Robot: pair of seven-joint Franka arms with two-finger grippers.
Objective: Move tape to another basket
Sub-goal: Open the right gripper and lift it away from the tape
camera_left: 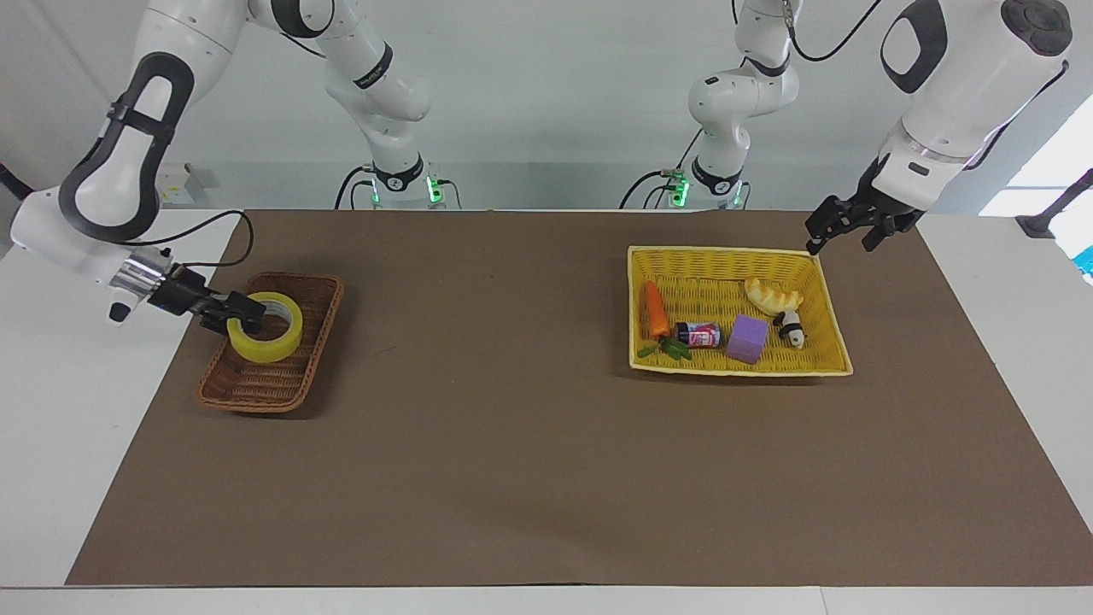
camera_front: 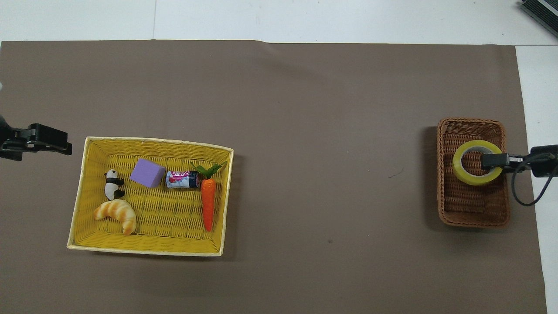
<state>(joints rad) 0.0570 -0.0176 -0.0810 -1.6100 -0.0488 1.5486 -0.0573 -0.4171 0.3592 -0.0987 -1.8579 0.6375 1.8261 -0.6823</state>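
Note:
The yellow tape roll (camera_left: 265, 348) lies flat, low in the brown wicker basket (camera_left: 256, 389) at the right arm's end of the table. My right gripper (camera_left: 248, 318) is shut on the roll's rim, with one finger inside the core. In the overhead view the tape (camera_front: 475, 180) sits in the part of the basket (camera_front: 473, 209) farther from the robots, with the right gripper (camera_front: 490, 161) reaching in over the basket's side. My left gripper (camera_left: 841, 232) is open and empty, up in the air over the mat beside the yellow basket's corner; it also shows in the overhead view (camera_front: 48, 144).
The larger yellow basket (camera_left: 734, 256) at the left arm's end holds a carrot (camera_left: 655, 309), a small can (camera_left: 698, 334), a purple block (camera_left: 747, 339), a croissant (camera_left: 771, 296) and a panda figure (camera_left: 792, 328). A brown mat (camera_left: 512, 427) covers the table.

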